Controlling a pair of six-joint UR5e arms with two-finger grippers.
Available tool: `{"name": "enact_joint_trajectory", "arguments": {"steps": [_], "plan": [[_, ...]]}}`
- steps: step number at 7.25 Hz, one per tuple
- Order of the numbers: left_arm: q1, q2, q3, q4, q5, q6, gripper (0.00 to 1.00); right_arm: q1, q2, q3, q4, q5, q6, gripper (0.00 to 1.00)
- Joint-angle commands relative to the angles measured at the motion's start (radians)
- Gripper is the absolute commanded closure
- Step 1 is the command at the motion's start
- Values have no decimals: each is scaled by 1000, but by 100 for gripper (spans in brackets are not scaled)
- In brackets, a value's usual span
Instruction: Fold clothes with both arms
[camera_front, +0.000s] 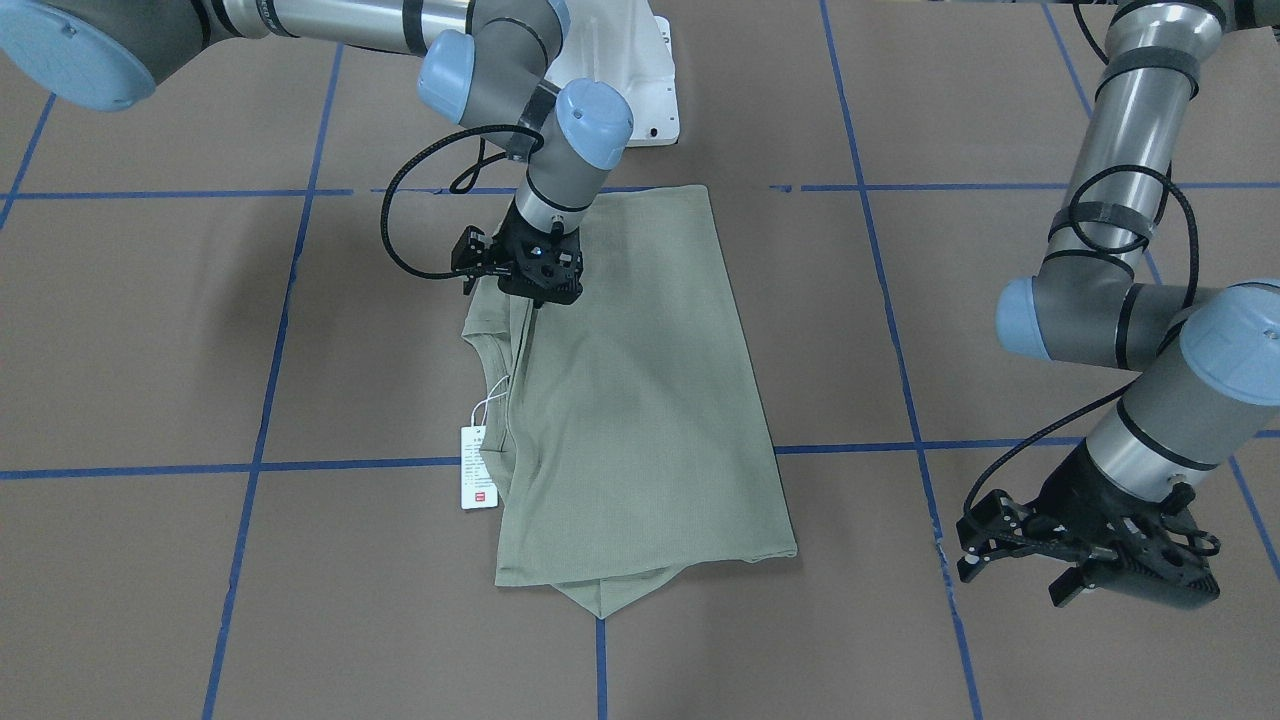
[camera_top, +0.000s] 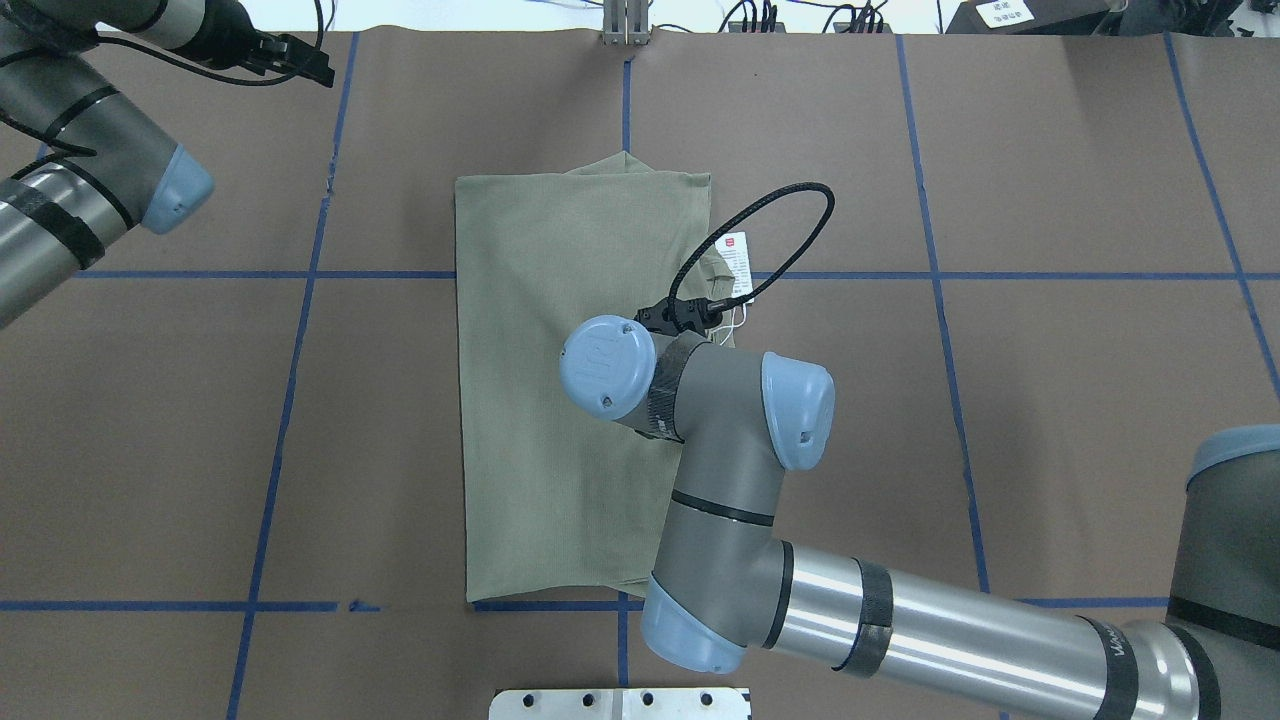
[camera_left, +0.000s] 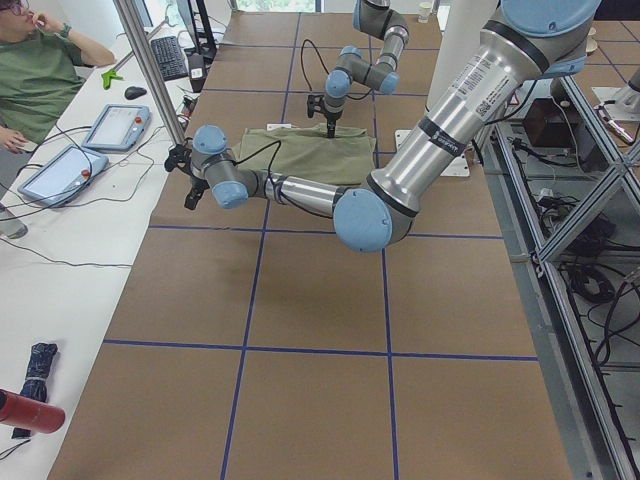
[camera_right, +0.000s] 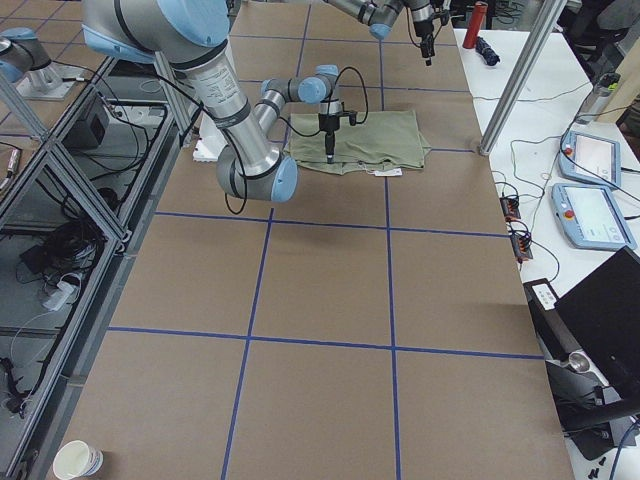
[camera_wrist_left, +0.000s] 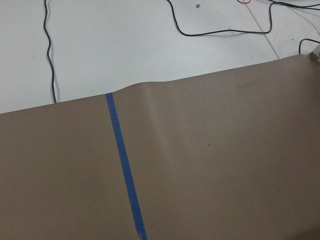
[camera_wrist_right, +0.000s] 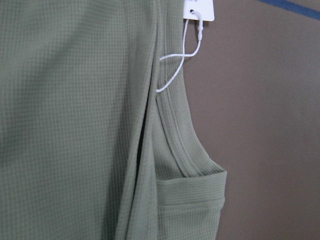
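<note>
shirt: pale green knit shirt (camera_front: 640, 400), flat at mid-table, already folded into one long narrow panel; a corner of a lower layer pokes out at the end away from the robot
handling: looks light, soft and limp, with a ribbed knit that isn't slippery; not fragile; would likely sag and drag if lifted at one point, and the layers may slide apart
where to hold: best guess is the two corners of one short end, one per arm, pinching all layers for the crosswise fold; a grip on the collar (camera_wrist_right: 175, 135) alone would likely lift only the top layer
hang tag: white hang tag (camera_front: 478, 468) on its string, lying on the table just beside the collar edge; could swing or snag
right fingers: right fingers (camera_front: 537, 300) point straight down at the long fold edge near the collar; tips are wide open; touching the cloth or just above it, and I can't tell whether any fabric is pinched
left fingers: left fingers (camera_front: 1068, 588) hang over bare table well apart from the shirt, holding nothing; they are wide open
table: brown table (camera_front: 150, 350) with a grid of blue tape lines (camera_front: 300, 465)
</note>
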Motion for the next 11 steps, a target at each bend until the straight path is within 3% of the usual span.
{"name": "enact_joint_trajectory", "arguments": {"steps": [1, 3, 5, 6, 8, 10, 11], "plan": [[0, 1, -1, 0, 0, 1, 0, -2, -14, 5, -3, -6, -16, 0], [0, 1, -1, 0, 0, 1, 0, 1, -48, 46, -70, -26, -74, 0], [0, 1, -1, -2, -2, 2, 0, 0, -236, 245, -98, -51, -130, 0], [0, 1, -1, -2, -3, 1, 0, 4, -264, 292, -101, -58, -198, 0], [0, 1, -7, -2, -31, 1, 0, 1, -249, 295, -86, -55, -193, 0], [8, 91, -137, 12, -50, -48, 0, 15, -263, 304, 153, -14, -97, 0], [9, 140, -233, 11, -95, -185, 0, 15, -299, 307, 276, 25, -14, 0]]}}
